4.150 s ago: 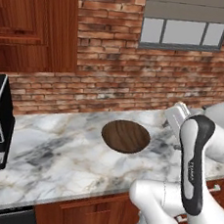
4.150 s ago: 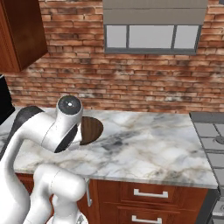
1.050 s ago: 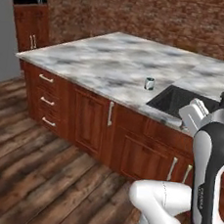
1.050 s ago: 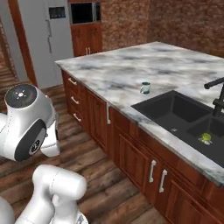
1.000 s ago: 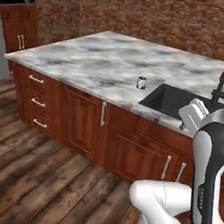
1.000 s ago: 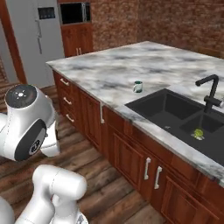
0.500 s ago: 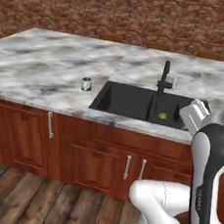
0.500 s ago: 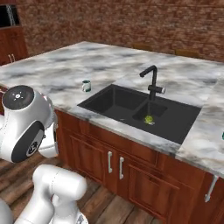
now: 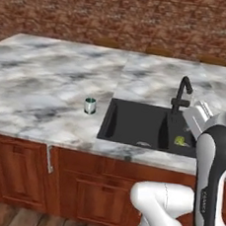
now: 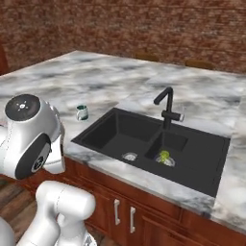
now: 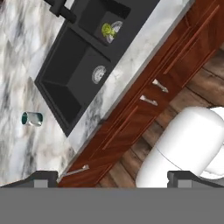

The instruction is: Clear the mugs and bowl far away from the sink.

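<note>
One teal mug point(image 9: 89, 105) stands upright on the marble island top, just left of the matte-black sink point(image 9: 148, 129). In the right base view the mug point(image 10: 82, 112) sits beyond the sink's point(image 10: 153, 141) left corner. Looking down from high above the counter's front edge, the hand view has the mug point(image 11: 32, 118) beside the sink point(image 11: 78, 65). My gripper point(image 11: 113, 177) is open, its fingertips point(image 11: 43, 177) wide apart with nothing between them, well away from the mug. The bowl is out of view.
A black angular faucet point(image 9: 183, 93) rises behind the basins. A small green object point(image 10: 164, 156) lies in the right basin near its drain. Wooden cabinets with metal handles point(image 11: 148, 100) front the island, above a wood floor. A brick wall runs behind.
The base has driven and turned, so the whole scene shifted: the wall counter with the bowl gave way to the island, and the sink now sits centred. The mug has not moved.
</note>
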